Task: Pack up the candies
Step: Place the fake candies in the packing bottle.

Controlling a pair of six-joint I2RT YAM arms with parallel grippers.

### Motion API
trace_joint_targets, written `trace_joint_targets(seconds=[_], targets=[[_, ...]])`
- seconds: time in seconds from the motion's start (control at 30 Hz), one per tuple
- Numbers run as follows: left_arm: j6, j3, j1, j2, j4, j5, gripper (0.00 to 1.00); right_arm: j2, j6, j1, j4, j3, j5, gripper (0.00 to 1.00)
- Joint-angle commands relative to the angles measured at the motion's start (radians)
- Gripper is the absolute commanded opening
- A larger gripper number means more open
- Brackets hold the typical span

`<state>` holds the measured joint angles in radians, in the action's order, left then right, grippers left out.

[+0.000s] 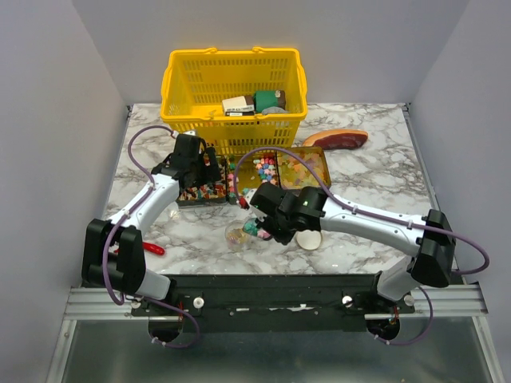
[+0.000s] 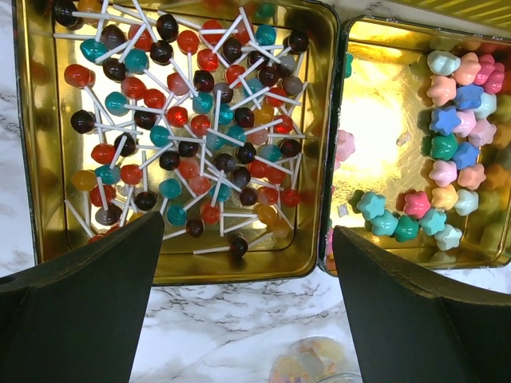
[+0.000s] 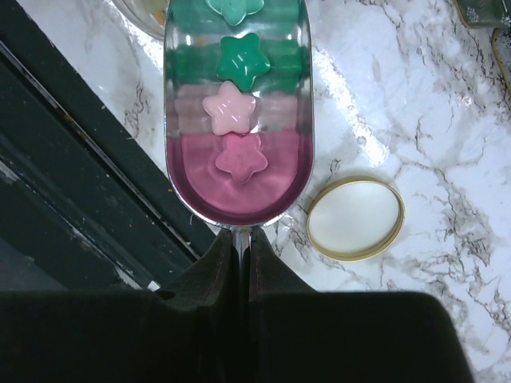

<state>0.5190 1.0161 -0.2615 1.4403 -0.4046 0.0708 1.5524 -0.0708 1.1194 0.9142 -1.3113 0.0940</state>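
Silver metal scoop (image 3: 237, 183): right pincer (image 3: 239, 247) grips it.
Pink, green star candies (image 3: 230, 109): tip slowly into clear jar (image 3: 142, 14), eleven o'clock.
Left pincer (image 2: 247, 263): open.

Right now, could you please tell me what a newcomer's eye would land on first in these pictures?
Probably the bright yellow basket at the back of the marble table in the top view. Next, the gold tin crowded with colourful lollipops under the left wrist camera. Then the metal scoop clamped in the right gripper, holding green and pink star candies beside a round lid.
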Motion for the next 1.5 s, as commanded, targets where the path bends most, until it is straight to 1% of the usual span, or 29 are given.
trace_joint_targets(seconds=[0.0, 0.27, 0.47, 0.63, 0.77, 0.97, 1.07, 1.17, 1.2, 1.3, 1.37, 1.47], targets=[[0.006, -0.004, 0.010, 0.012, 0.021, -0.006, 0.99, 0.041, 0.019, 0.028, 0.086, -0.072, -0.023, 0.01], [0.006, -0.004, 0.016, 0.014, 0.021, -0.012, 0.99, 0.121, 0.037, 0.039, 0.213, -0.180, -0.024, 0.01], [0.006, -0.002, 0.018, 0.023, 0.021, -0.016, 0.99, 0.163, 0.016, 0.039, 0.291, -0.229, -0.004, 0.01], [0.006, -0.002, 0.019, 0.026, 0.023, -0.019, 0.99, 0.173, 0.006, 0.039, 0.325, -0.253, -0.036, 0.01], [0.006, -0.002, 0.021, 0.026, 0.026, -0.025, 0.99, 0.173, 0.000, 0.039, 0.350, -0.272, -0.022, 0.01], [0.006, -0.005, 0.022, 0.026, 0.033, -0.049, 0.99, 0.155, -0.070, 0.034, 0.359, -0.345, 0.026, 0.01], [0.006, -0.005, 0.022, 0.026, 0.038, -0.065, 0.99, 0.144, -0.124, 0.005, 0.350, -0.368, 0.004, 0.01], [0.007, -0.005, 0.022, 0.025, 0.038, -0.068, 0.99, 0.123, -0.219, -0.062, 0.333, -0.381, -0.036, 0.01], [0.006, -0.005, 0.022, 0.023, 0.038, -0.068, 0.99, 0.120, -0.262, -0.102, 0.331, -0.384, -0.051, 0.01], [0.006, -0.005, 0.022, 0.019, 0.038, -0.069, 0.99, 0.123, -0.309, -0.148, 0.322, -0.407, -0.073, 0.01], [0.007, -0.002, 0.022, 0.022, 0.038, -0.069, 0.99, 0.140, -0.333, -0.168, 0.308, -0.450, -0.088, 0.01], [0.006, -0.004, 0.022, 0.023, 0.036, -0.069, 0.99, 0.173, -0.415, -0.217, 0.288, -0.517, -0.088, 0.01]])
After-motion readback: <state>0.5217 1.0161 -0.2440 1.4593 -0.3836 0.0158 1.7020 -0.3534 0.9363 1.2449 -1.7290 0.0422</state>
